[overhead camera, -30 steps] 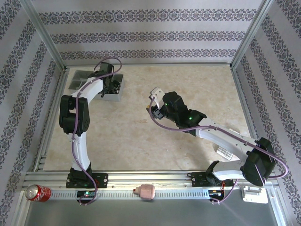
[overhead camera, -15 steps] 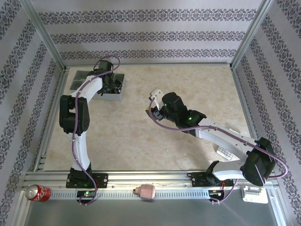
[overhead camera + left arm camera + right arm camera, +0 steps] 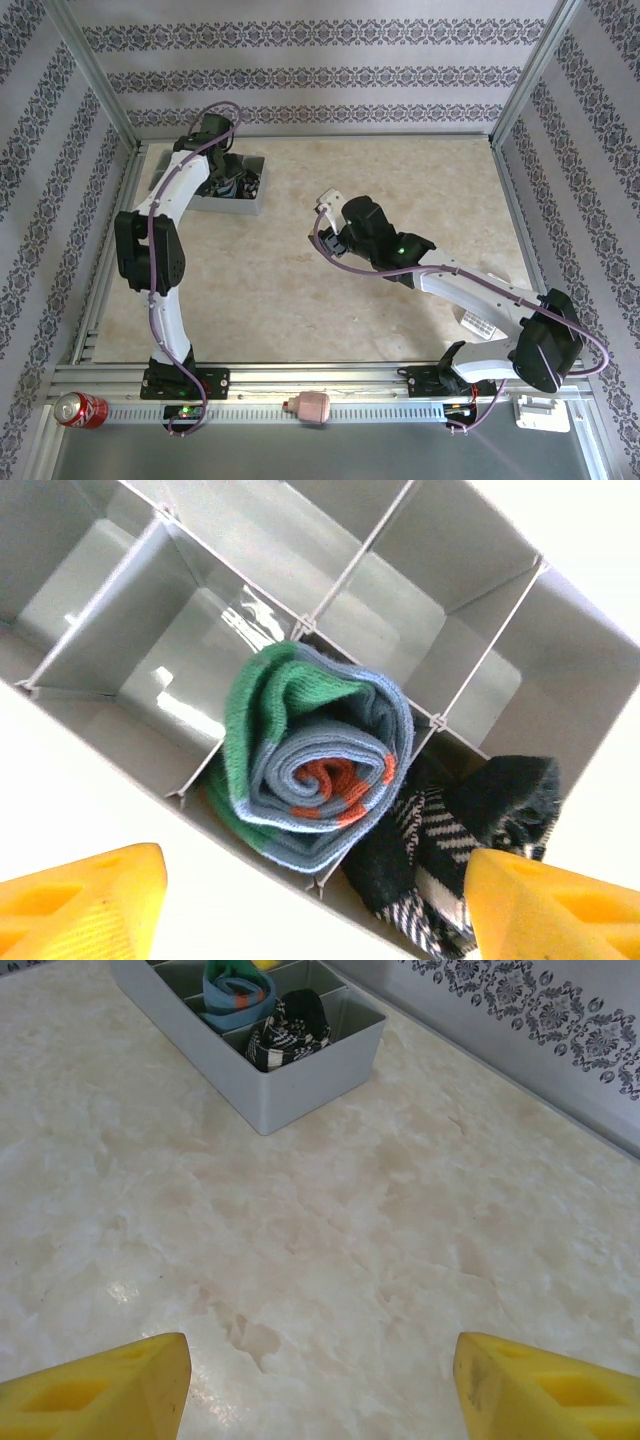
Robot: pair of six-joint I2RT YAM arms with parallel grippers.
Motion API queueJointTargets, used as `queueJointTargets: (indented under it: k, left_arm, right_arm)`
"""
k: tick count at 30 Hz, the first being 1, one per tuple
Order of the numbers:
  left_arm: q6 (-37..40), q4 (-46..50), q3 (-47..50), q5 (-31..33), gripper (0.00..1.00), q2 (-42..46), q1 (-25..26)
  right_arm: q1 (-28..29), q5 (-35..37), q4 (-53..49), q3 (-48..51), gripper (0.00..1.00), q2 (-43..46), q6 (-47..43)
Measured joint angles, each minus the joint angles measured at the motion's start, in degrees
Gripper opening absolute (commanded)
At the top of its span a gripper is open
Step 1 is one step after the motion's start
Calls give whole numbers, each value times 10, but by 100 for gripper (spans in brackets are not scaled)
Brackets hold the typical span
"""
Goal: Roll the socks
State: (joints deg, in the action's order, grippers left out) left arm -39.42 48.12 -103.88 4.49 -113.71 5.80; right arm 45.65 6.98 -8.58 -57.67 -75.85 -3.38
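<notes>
Socks, both rolled: blue-grey sock (image 3: 315, 780) in one tray (image 3: 560, 660) cell; black sock (image 3: 460, 850) in adjoining cell. Above tray: left gripper (image 3: 320, 910), jaws wide, empty. Well off tray: right gripper (image 3: 320, 1390), spread, empty. Step: release, likely last. Next: clean lift-off.

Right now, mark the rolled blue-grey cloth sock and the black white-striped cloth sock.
Blue-grey sock (image 3: 325, 775), left wrist view, spiral centre.
Black sock (image 3: 505, 790), left wrist view, dark upper fold.
</notes>
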Motion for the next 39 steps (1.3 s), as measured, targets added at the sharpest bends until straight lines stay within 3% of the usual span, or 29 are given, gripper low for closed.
queueJointTargets:
  k: [1,3,5,11,15,18,21,26,31,39]
  left_arm:
    - [-5,1,3,-1,78,11,-2]
    - [-18,3,16,-2,84,43,-3]
    - [-26,3,34,-10,100,75,-6]
    - [-51,-58,200,-66,100,233,-6]
    - [-70,-89,339,-81,100,348,-5]
    - [-85,-75,414,-28,100,421,3]
    - [-83,-61,472,68,100,487,21]
    - [49,-196,639,177,100,588,27]
    - [194,-432,782,226,100,555,27]
    - [306,-769,831,171,100,342,-21]
  right_arm:
    - [0,0,0,-2,74,0,1]
    - [-1,4,0,-9,98,0,8]
    - [-5,7,1,-12,98,3,17]
    - [-37,23,-2,-8,98,47,60]
    - [-40,79,-2,43,98,146,73]
    - [-43,178,7,102,98,219,77]
    - [-81,248,33,189,98,268,55]
    - [-181,284,37,263,98,252,27]
    - [-252,242,109,287,98,146,-13]
    - [-341,63,339,362,98,4,-57]
